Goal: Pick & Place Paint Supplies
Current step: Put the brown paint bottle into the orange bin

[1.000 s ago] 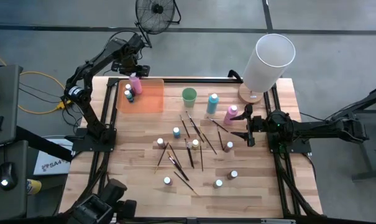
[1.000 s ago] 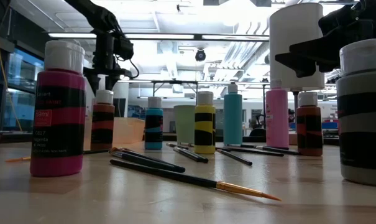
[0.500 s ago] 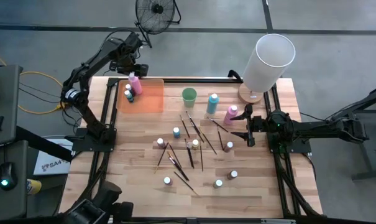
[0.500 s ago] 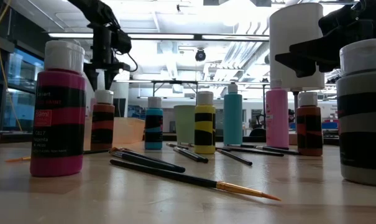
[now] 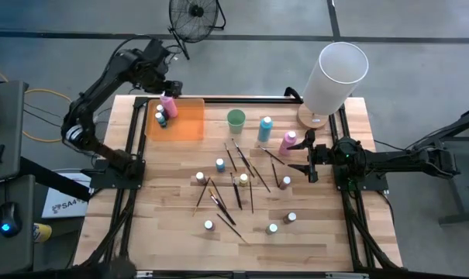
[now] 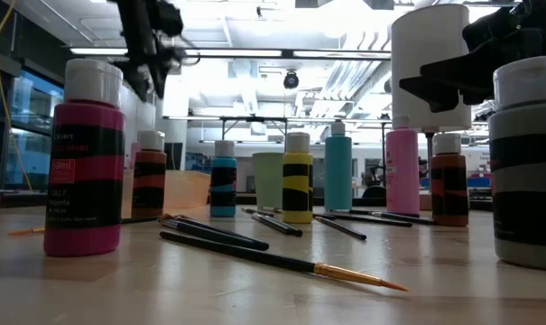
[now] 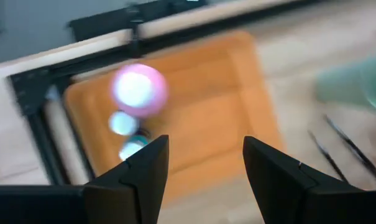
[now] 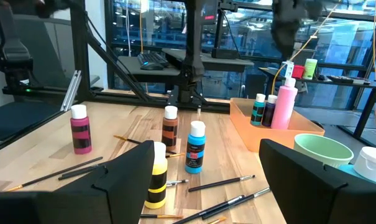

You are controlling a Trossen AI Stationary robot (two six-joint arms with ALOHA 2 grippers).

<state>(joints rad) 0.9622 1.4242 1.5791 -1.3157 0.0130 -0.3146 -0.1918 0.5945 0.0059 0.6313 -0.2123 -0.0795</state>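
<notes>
Your left gripper hangs above the far left corner of the worktop, its fingers apart and empty, over the orange tray. In that tray stand a tall pink bottle and two small paint bottles, close together along the tray's left side. They look already placed.

Your right gripper waits at the right edge, fingers spread wide, holding nothing. Just beside it, toward the far edge, stands another tall pink bottle, with a tall blue bottle and the green cup further left.

The rest lies mid-worktop, well away from the left gripper toward the near edge: small round bottles with pale caps, such as the one at, and thin dark-handled brushes lying flat, their long axes running mostly from far edge to near edge, a few slanted.

For the pink and blue bottles the right arm is plainly nearer. The bottles are smooth, rigid cylinders and should take a side grip. The brushes are slim and low, so expect a grasp across the handle.
</notes>
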